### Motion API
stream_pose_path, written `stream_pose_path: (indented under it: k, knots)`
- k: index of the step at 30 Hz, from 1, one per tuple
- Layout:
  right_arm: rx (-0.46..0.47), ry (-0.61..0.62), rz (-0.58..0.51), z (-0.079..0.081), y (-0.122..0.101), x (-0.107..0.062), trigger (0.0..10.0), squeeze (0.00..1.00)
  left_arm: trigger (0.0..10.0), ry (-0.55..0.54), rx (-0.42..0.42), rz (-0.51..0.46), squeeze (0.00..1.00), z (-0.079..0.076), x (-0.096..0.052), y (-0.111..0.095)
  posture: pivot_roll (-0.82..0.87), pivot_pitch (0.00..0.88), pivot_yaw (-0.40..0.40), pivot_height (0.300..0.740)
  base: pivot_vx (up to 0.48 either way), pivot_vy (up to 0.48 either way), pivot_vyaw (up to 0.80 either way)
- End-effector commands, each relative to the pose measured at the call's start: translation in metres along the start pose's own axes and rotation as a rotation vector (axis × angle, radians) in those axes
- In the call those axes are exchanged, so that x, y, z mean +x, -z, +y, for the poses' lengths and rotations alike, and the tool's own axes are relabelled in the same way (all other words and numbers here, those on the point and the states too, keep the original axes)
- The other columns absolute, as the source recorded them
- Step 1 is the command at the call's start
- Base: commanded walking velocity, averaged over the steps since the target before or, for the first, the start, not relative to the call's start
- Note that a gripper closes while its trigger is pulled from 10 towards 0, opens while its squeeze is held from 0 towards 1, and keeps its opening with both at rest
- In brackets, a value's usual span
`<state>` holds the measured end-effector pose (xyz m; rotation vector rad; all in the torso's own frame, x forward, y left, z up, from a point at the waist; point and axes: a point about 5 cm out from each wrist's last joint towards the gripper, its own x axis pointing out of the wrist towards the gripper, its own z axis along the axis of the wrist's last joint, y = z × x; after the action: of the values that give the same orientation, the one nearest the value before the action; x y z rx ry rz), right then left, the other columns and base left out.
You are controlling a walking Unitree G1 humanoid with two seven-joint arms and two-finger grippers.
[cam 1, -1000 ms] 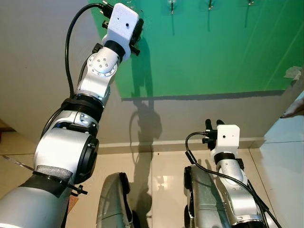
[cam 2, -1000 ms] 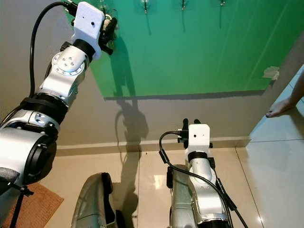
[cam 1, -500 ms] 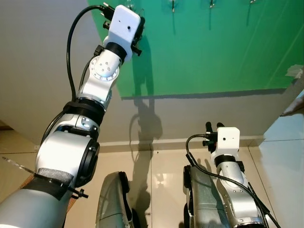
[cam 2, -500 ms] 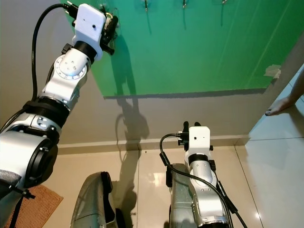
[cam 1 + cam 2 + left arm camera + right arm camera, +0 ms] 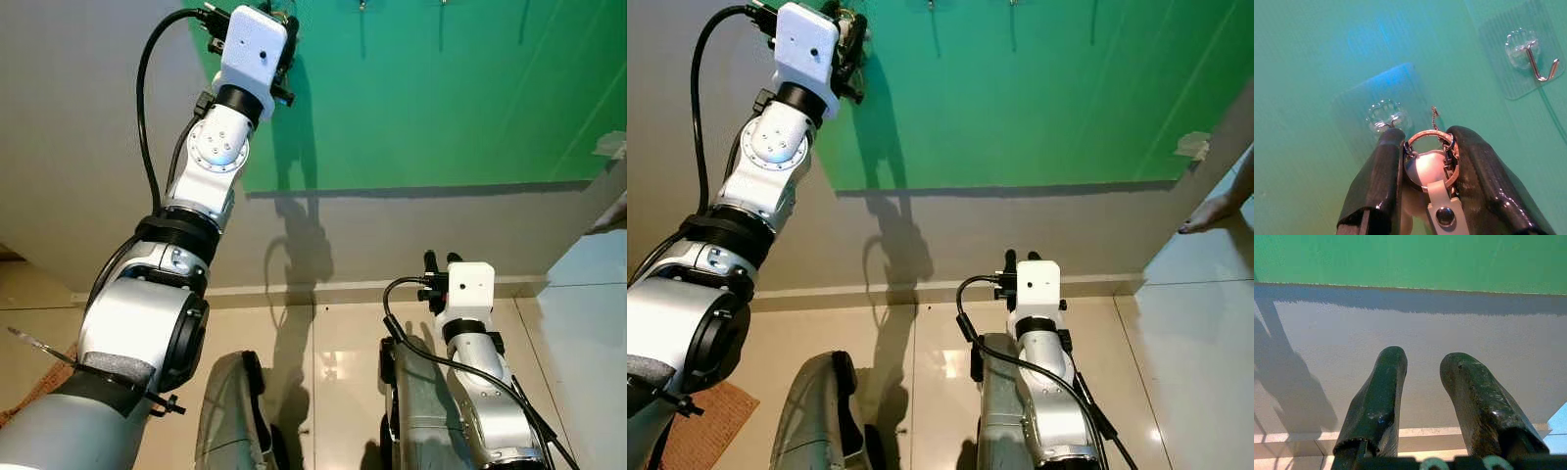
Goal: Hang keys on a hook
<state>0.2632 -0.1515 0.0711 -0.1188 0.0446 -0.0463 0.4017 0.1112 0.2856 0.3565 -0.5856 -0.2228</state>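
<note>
The keys [image 5: 1431, 169] sit pinched between the left gripper's [image 5: 1425, 142] fingers, ring and white tag showing, raised against the green board [image 5: 1312, 58]. A clear hook [image 5: 1385, 117] lies just beyond its fingertips, another hook [image 5: 1535, 58] off to one side. The right gripper [image 5: 1422, 364] hangs low, parted and empty, facing the wall [image 5: 1410, 333].

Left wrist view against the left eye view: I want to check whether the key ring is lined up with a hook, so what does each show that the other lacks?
The left wrist view shows the key ring pinched in the left gripper, just below a clear adhesive hook, with a second hook further along. The left eye view shows the raised left arm, the low right gripper and the floor. Both show the green board.
</note>
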Motion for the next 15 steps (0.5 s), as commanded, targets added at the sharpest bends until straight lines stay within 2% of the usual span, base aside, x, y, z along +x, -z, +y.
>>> stream_pose_path:
  k: [1,5,10,12,13,15]
  knots:
    - [-0.003,-0.013,-0.001,0.0026,-0.0018,-0.0013,10.0,0.00,0.0,-0.060,0.006,-0.084,0.00,0.0120,0.0030,-0.0145,-0.17,0.100,0.107,0.536,0.000,0.000,0.00]
    - [-0.006,-0.017,0.000,0.0024,-0.0017,-0.0017,10.0,0.00,0.0,-0.064,0.028,-0.122,0.00,0.0113,0.0032,-0.0204,-0.17,0.100,0.104,0.536,0.000,0.000,0.00]
    - [-0.007,-0.020,0.001,0.0026,-0.0021,-0.0017,10.0,0.00,0.0,-0.074,0.018,-0.132,0.00,0.0111,0.0039,-0.0229,-0.17,0.106,0.102,0.536,0.000,0.000,0.00]
    - [-0.006,-0.020,0.002,0.0025,-0.0017,-0.0019,10.0,0.00,0.0,-0.076,-0.003,-0.120,0.00,0.0107,0.0042,-0.0220,-0.17,0.106,0.102,0.536,0.000,0.000,0.00]
    - [-0.006,-0.019,0.003,0.0023,-0.0014,-0.0020,10.0,0.00,0.0,-0.081,-0.047,-0.084,0.00,0.0097,0.0046,-0.0182,-0.17,0.109,0.103,0.536,0.000,0.000,0.00]
    - [-0.005,-0.018,0.004,0.0023,-0.0014,-0.0022,10.0,0.00,0.0,-0.087,-0.081,-0.051,0.00,0.0082,0.0035,-0.0134,-0.17,0.112,0.104,0.536,0.000,0.000,0.00]
